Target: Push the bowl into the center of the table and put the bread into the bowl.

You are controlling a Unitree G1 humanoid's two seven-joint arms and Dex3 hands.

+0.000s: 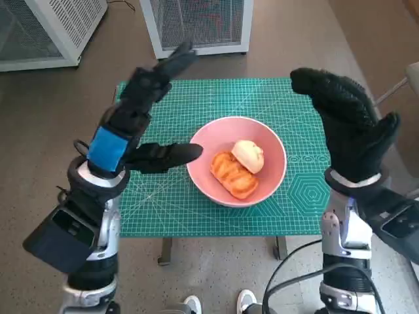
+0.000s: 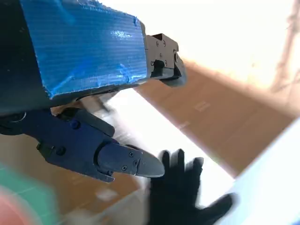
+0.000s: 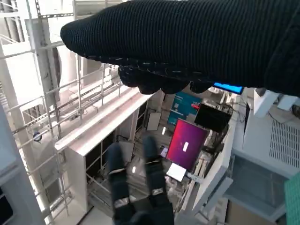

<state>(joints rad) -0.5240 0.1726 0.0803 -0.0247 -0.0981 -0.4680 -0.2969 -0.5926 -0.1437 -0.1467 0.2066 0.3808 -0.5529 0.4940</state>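
The pink bowl point(image 1: 237, 161) sits near the middle of the green cutting mat point(image 1: 196, 98) that covers the table; inside it lie two pieces of bread, a golden-orange pastry point(image 1: 234, 175) toward the near side and a paler round bun point(image 1: 249, 156) touching it on the far right; neither hand touches the bowl or the bread.

The left hand point(image 1: 134, 121) is raised above the mat to the left of the bowl, its fingers spread apart and grasping nothing, one reaching toward the far edge and another point(image 1: 171, 155) pointing at the bowl's rim; the left wrist view shows its blue-taped back point(image 2: 84, 42) and a black finger point(image 2: 126, 161) extended freely. The right hand point(image 1: 350, 127) in its knitted glove hangs to the right of the bowl, palm turned away from it, fingers loosely extended and released, holding nothing.

Beyond the table stand white perforated cabinets point(image 1: 200, 23) on a brown floor point(image 1: 52, 104); a pair of white shoes point(image 1: 219, 303) shows at the near edge.
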